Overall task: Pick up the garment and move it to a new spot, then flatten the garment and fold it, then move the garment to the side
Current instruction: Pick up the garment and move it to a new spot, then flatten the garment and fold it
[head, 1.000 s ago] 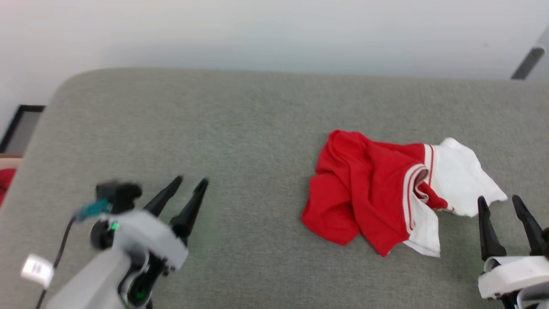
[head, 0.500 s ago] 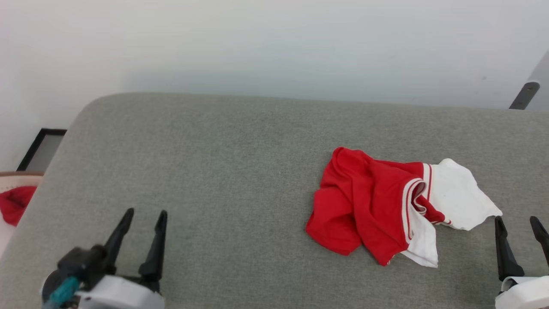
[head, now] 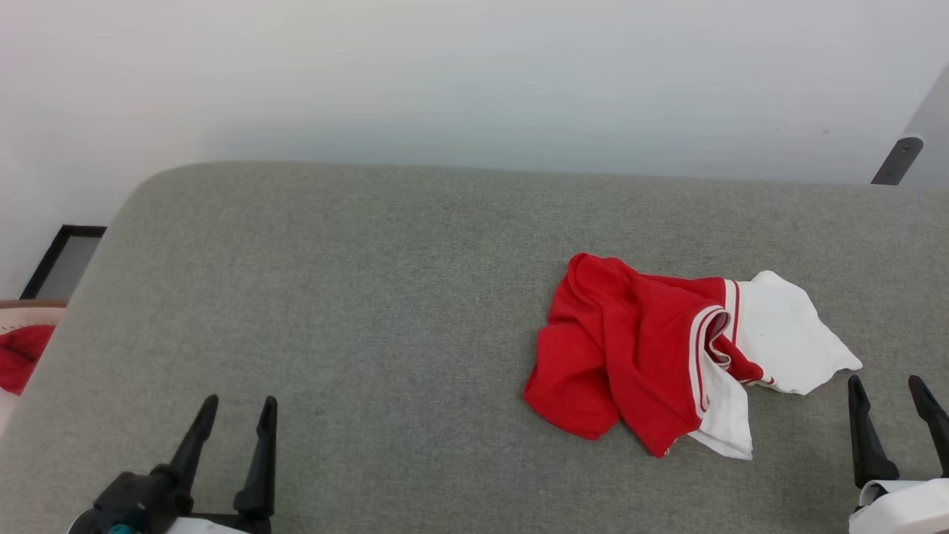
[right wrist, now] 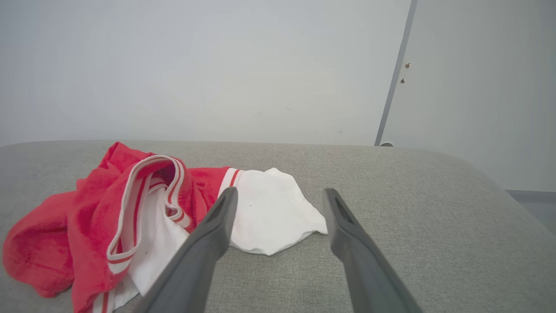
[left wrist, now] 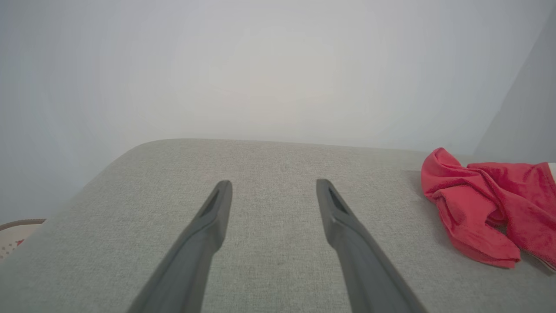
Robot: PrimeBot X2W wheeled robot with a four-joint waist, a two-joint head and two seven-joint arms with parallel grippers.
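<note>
The garment [head: 630, 348], bright red with white striped sleeve ends, lies crumpled right of centre on the grey cushioned surface [head: 371, 297]. It also shows at the right edge of the left wrist view [left wrist: 478, 204] and at the left of the right wrist view [right wrist: 130, 208]. My left gripper [head: 237, 404] stands open at the lower left, far from the cloth, with nothing between its fingers [left wrist: 273, 184]. My right gripper [head: 886, 382] is open at the lower right, just near of the white sleeve end [right wrist: 269, 217], apart from it.
A white wall rises behind the surface. A small red cloth [head: 21, 356] lies in a pale container off the surface's left edge, beside a dark frame [head: 59, 259] on the floor. A grey door edge [right wrist: 393, 87] stands at the far right.
My left arm has drawn back toward me and down to the lower left, fingers still apart. The head camera tilted, shifting the whole picture. The garment lies as before.
</note>
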